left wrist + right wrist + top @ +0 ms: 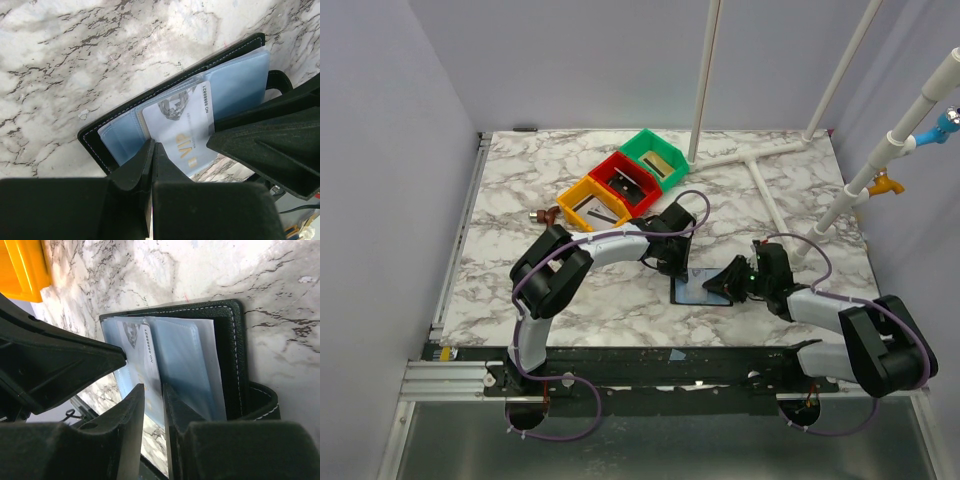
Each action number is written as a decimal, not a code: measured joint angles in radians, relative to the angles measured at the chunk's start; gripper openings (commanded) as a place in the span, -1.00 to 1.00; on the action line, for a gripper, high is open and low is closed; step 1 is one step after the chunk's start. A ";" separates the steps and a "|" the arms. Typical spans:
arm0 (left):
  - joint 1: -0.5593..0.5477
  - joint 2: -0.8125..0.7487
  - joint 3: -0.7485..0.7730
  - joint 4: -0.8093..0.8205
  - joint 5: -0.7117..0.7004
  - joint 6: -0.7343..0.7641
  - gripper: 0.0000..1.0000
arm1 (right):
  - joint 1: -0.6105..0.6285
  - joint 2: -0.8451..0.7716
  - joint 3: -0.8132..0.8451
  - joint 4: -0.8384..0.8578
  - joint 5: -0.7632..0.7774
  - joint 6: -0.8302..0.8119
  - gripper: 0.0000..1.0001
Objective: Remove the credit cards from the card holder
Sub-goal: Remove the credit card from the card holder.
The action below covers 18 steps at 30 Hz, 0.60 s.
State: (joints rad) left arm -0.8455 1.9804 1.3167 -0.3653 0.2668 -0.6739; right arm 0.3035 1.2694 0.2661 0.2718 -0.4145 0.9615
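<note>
The black card holder (692,290) lies open on the marble table, its bluish sleeves up; it also shows in the left wrist view (95,137) and the right wrist view (232,350). A pale whitish card (182,125) marked VIP lies at the middle of the open wallet. My left gripper (672,265) is shut, its tip (152,147) resting at the card's left edge. My right gripper (728,285) comes from the other side, its fingers (154,395) nearly closed astride the card's numbered edge (145,352). I cannot pick out the tan-gold card in the wallet.
Yellow (590,207), red (625,180) and green (658,158) bins stand in a row at the back. The green one holds a flat tan piece. White pipes (760,160) lie and stand at the back right. A small brown object (545,213) sits left of the yellow bin.
</note>
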 measured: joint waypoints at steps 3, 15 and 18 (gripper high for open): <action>0.000 0.000 0.000 0.000 0.000 0.000 -1.00 | -0.005 0.024 -0.009 0.038 -0.024 0.015 -0.60; 0.000 0.000 0.000 0.000 0.001 0.000 -1.00 | -0.031 0.054 -0.040 0.117 -0.066 0.036 -0.73; 0.000 0.000 0.000 0.000 0.002 0.000 -1.00 | -0.033 0.061 -0.046 0.135 -0.075 0.042 -0.78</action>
State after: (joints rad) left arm -0.8452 1.9808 1.3167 -0.3649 0.2684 -0.6739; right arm 0.2703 1.3300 0.2199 0.4068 -0.4892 1.0031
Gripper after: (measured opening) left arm 0.009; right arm 0.138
